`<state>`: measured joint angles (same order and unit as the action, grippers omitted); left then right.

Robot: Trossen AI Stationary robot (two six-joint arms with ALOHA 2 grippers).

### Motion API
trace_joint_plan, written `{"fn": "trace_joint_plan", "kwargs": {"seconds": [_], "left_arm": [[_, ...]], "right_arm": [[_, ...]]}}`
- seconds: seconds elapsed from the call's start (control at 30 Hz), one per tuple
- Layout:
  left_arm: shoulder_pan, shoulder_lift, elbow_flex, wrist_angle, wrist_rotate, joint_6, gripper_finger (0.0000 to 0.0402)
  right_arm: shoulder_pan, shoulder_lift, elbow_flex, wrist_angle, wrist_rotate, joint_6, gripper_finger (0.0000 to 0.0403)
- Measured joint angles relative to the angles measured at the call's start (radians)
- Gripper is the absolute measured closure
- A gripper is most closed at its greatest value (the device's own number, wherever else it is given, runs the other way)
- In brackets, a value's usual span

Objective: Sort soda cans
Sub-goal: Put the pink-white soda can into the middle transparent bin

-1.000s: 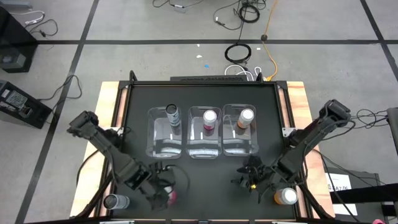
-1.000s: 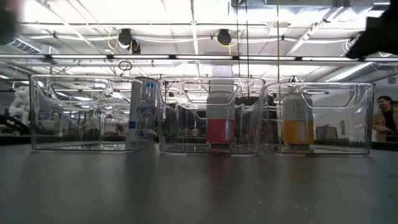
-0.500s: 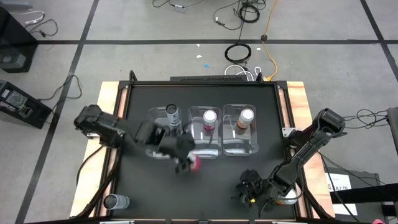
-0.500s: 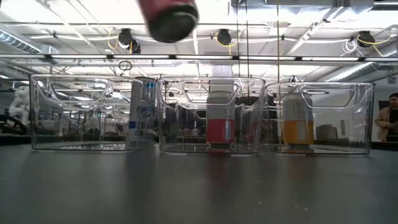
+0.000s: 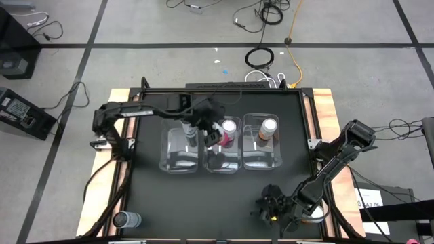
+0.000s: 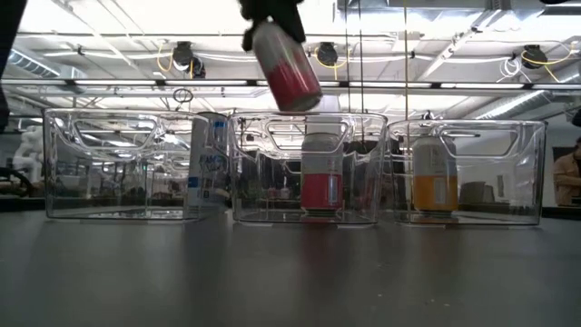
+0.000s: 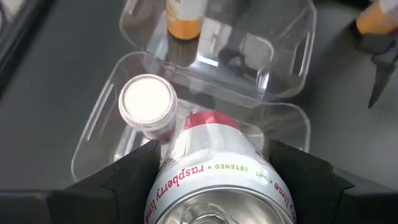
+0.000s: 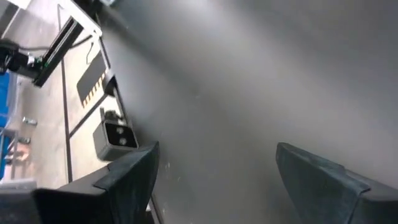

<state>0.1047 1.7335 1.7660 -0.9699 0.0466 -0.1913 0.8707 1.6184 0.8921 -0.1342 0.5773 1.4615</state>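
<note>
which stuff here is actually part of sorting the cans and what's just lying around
Part of the job:
- pink can held in left gripper
- binned grey can, binned pink can, binned orange can
- loose grey can at the table's near left corner
- three bins

Just lying about:
- coiled cable on the floor
- black box on the floor
</note>
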Motion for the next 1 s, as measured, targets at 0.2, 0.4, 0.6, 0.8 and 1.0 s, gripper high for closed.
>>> {"fn": "trace_joint_plan", "kwargs": {"seconds": [0.2, 0.4, 0.6, 0.8, 1.0], "left_arm": [[0.047, 0.069, -0.001, -0.066, 0.085, 0.155, 0.0115], [0.067, 0.139, -0.001, -0.080, 0.083, 0.245, 0.0115], [0.078, 0.207, -0.001, -0.082, 0.056, 0.314, 0.0115], [0.089, 0.251, -0.001, -0.076, 0.007, 0.373, 0.0104], [0.098, 0.280, -0.001, -0.040, 0.003, 0.416, 0.0099]], "right_arm": [[0.000, 0.000, 0.000, -0.012, 0.028, 0.053, 0.0090], [-0.002, 0.000, 0.000, -0.016, 0.063, 0.057, 0.0090], [-0.019, -0.001, 0.000, -0.017, 0.082, 0.064, 0.0090], [-0.032, -0.001, 0.000, -0.013, 0.081, 0.072, 0.0090], [-0.033, -0.001, 0.000, -0.011, 0.080, 0.098, 0.0090]]}}
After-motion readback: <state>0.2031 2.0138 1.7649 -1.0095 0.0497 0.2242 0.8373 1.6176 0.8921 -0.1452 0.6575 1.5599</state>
